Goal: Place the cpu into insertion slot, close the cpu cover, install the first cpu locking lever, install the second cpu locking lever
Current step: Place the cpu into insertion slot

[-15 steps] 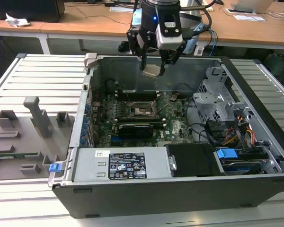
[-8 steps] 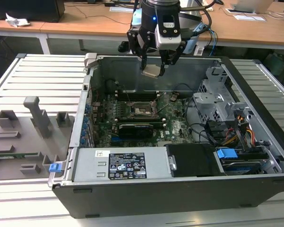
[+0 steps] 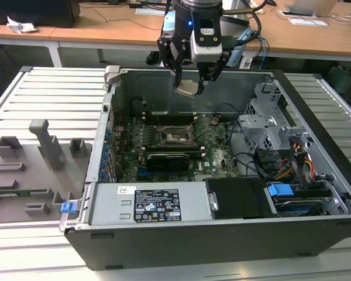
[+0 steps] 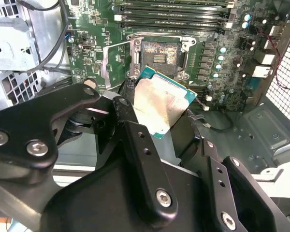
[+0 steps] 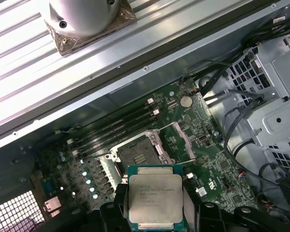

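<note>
- The cpu point(image 3: 187, 88) is clamped at its edges by the jaws of the gripper point(image 3: 190, 82).
- It is held in the air above the insertion slot point(image 3: 176, 136), apart from it.
- In the second wrist view, the cpu cover point(image 4: 106, 63) is seen swung open beside the insertion slot.
- The slot is set in a green motherboard point(image 3: 213, 155) inside an open computer case point(image 3: 193, 234).

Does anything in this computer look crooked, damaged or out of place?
Only the chip, clamped in the gripper above the case: in the exterior view it hangs tilted rather than level, and in the second wrist view its edges look turned against the socket. Nothing looks damaged.
</note>
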Motion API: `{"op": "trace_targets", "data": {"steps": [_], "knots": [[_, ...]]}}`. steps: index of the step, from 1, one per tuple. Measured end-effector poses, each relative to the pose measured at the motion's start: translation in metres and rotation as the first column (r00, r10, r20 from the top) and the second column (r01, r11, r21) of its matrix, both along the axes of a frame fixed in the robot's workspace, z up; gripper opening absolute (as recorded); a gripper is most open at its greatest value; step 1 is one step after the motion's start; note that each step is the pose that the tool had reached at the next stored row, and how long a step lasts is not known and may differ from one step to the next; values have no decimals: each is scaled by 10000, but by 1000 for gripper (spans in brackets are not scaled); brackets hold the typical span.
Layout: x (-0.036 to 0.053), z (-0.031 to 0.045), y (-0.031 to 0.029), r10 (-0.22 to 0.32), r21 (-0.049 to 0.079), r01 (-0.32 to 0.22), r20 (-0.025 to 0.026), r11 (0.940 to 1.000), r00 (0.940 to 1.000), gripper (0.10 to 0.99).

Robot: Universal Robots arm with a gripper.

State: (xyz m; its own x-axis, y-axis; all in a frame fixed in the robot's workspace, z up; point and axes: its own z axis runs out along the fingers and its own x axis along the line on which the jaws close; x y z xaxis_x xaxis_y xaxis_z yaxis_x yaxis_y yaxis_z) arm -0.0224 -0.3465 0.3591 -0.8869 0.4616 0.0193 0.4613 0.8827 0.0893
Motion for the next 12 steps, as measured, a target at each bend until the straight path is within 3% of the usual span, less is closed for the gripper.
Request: {"op": "trace_targets", "data": {"steps": [12], "knots": [[0,-11,0,-491,0,491,0,9988,9988,541]]}}
